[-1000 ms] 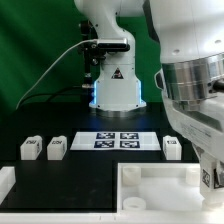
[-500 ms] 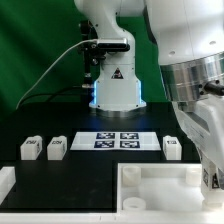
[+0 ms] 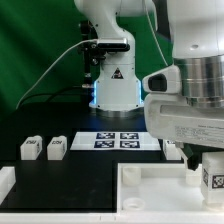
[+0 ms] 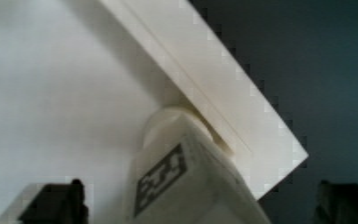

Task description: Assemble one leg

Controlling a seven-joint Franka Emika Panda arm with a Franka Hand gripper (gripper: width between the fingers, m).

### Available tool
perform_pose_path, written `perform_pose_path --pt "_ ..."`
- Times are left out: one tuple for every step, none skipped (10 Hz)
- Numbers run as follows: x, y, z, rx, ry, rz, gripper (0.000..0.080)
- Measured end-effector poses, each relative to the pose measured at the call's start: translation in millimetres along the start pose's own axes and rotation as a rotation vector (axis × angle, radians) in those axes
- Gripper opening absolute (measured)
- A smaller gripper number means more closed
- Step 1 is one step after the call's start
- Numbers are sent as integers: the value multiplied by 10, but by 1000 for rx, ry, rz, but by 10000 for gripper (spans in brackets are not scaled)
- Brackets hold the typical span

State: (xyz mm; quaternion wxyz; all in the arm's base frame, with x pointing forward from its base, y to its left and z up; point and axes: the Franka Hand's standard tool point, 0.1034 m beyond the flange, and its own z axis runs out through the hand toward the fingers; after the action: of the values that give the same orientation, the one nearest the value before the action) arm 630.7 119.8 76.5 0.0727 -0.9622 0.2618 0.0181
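One leg (image 3: 213,177), a white stubby block with a black-and-white tag, stands upright at the far right part of the white tray (image 3: 150,190). My gripper (image 3: 208,168) is directly above it. In the wrist view the leg (image 4: 185,175) is between my two fingers (image 4: 55,203), with a gap on each side, so the jaws are open around it. The tray's raised rim (image 4: 211,80) runs diagonally behind it. Two more legs (image 3: 30,148) (image 3: 57,147) lie on the table at the exterior view's left. Another leg (image 3: 172,149) is partly hidden behind my hand.
The marker board (image 3: 120,140) lies at the middle of the black table in front of the robot base (image 3: 115,85). A white part (image 3: 5,183) shows at the exterior view's left edge.
My hand has turned about the leg, so its broad side now faces the camera. The leg stays in about the same place.
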Motion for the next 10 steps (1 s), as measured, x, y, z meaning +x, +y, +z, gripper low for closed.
perform_pose_path --pt "20 -1 -18 -26 15 -172 649" --pt "51 -18 -47 -47 31 -321 642" --pt "64 -17 -54 -47 31 -391 528" --pt "60 -19 -52 -44 30 -365 528" --pt "61 -19 -52 -44 30 -359 326" --pt "68 -7 -52 -44 33 -256 294" --pt "72 -1 -52 -42 35 -128 294" --pt "76 6 -48 -39 37 -5 294" --pt "88 21 -45 -28 33 153 294" --pt "89 31 -40 -20 33 330 294"
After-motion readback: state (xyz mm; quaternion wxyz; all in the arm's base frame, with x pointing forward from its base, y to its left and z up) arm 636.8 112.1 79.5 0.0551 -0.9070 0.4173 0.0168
